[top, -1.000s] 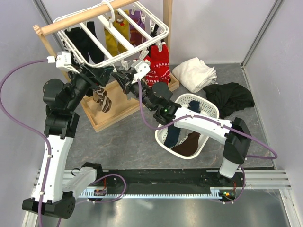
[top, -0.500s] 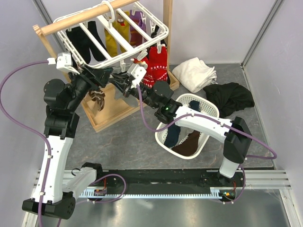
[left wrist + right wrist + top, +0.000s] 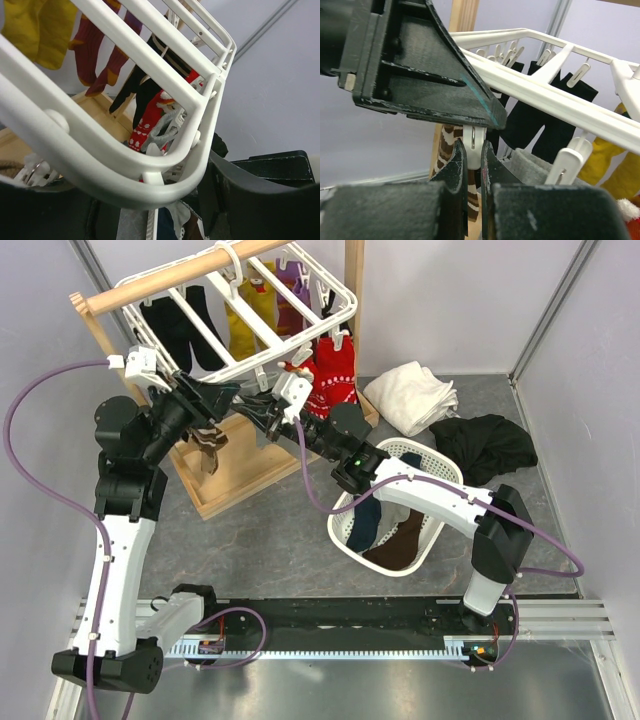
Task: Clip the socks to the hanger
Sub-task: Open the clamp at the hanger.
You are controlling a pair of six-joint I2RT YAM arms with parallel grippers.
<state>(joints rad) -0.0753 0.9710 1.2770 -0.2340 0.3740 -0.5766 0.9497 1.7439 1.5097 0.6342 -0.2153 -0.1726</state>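
The white slatted hanger (image 3: 262,322) hangs from the wooden stand's rail, with its rim close up in the left wrist view (image 3: 125,172). Red patterned socks (image 3: 330,375) hang clipped at its right corner, and also show in the left wrist view (image 3: 145,125) next to a grey sock (image 3: 167,131). My right gripper (image 3: 475,155) is shut on a white clip peg (image 3: 475,142) under the hanger's front rim. A striped sock cuff (image 3: 446,150) hangs just behind that peg, and grey sock fabric (image 3: 535,167) lies to its right. My left gripper (image 3: 218,398) sits at the rim with its jaws apart and the rim between them.
Black socks (image 3: 175,325) and yellow and purple socks (image 3: 260,305) hang on the hanger. The wooden stand's base (image 3: 240,475) is below it. A white lattice basket (image 3: 440,475) with dark socks, a white cloth (image 3: 410,395) and a black cloth (image 3: 485,445) lie to the right.
Both grippers have stayed close to the hanger's front rim. The hanger and the striped cuff are about where they were.
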